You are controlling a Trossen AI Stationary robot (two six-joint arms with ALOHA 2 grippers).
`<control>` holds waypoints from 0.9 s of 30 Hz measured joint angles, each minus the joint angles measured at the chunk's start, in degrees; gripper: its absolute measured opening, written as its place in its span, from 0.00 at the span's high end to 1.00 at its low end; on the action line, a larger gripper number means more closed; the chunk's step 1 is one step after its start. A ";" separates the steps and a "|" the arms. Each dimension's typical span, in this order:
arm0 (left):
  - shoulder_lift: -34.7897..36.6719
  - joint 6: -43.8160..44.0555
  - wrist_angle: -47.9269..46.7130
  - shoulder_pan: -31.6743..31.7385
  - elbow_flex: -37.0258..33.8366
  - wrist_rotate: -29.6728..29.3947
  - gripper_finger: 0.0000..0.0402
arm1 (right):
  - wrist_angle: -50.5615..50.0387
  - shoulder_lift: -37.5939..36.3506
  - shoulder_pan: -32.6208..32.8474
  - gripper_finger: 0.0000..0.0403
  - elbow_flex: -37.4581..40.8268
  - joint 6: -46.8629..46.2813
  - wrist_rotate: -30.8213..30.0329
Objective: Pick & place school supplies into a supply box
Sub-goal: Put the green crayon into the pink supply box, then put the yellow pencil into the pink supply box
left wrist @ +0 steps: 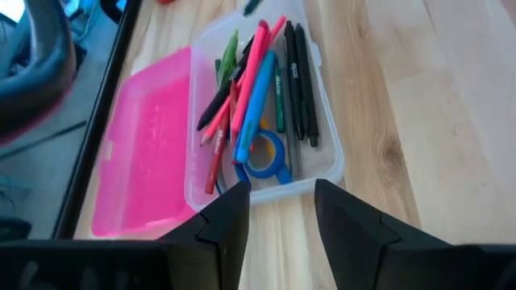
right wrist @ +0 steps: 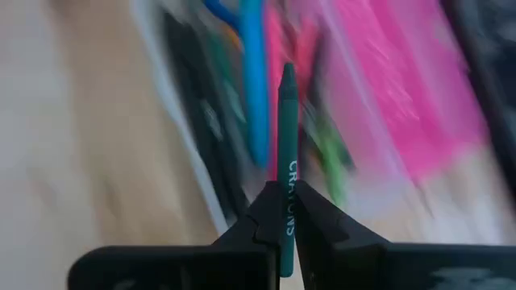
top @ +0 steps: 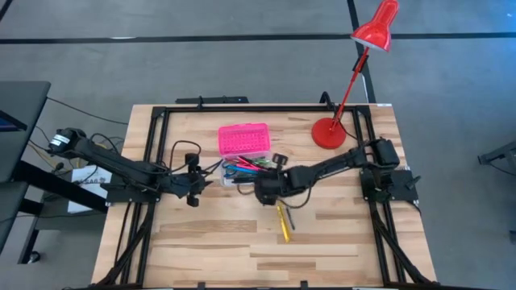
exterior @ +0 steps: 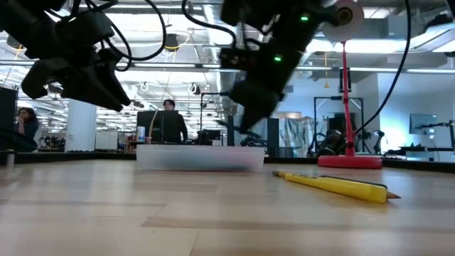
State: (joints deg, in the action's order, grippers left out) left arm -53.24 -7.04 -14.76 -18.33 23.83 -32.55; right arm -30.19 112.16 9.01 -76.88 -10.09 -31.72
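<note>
Right pincer (right wrist: 282, 229) clamps a green crayon (right wrist: 286, 161) pointing lengthwise straight ahead over the supply box (right wrist: 201, 153) tray; left pincer (left wrist: 278, 213) gapes nearby.

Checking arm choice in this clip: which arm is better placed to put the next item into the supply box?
The right. Its gripper is already shut on a green crayon just beside the supply box. The left gripper hangs near the box with open, empty jaws, farther from the yellow pencil lying on the table.

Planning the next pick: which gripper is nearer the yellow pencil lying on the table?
Right. The right gripper hovers just beyond the yellow pencil's far end; the left gripper waits farther off, beside the box.
</note>
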 joint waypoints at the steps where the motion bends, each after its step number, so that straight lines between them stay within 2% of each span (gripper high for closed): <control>1: 0.44 0.61 -0.62 0.00 0.00 0.11 0.66 | 2.90 0.00 -0.94 0.99 0.00 2.50 2.70; 4: 1.15 1.81 -1.53 0.00 0.00 0.32 0.66 | 8.90 0.60 -3.48 0.99 -0.13 7.05 7.94; 13: 1.30 2.22 -2.34 0.00 0.00 0.74 0.66 | 9.19 0.66 -7.34 0.97 -0.09 7.15 9.55; 16: 1.30 2.31 -2.30 0.00 0.00 0.74 0.66 | 9.27 0.66 -7.47 0.90 -0.09 7.14 9.40; 23: 1.28 1.32 -0.20 0.01 0.00 1.43 0.66 | 8.91 0.35 -7.51 0.68 -0.09 7.10 9.14; 27: 0.31 -4.32 7.00 0.04 -0.02 9.25 0.66 | 4.06 -1.98 -5.54 0.60 -0.09 4.82 5.15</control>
State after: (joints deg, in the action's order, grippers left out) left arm -52.93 -11.36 -7.76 -18.28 23.81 -23.29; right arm -26.13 110.18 3.47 -76.97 -5.26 -26.57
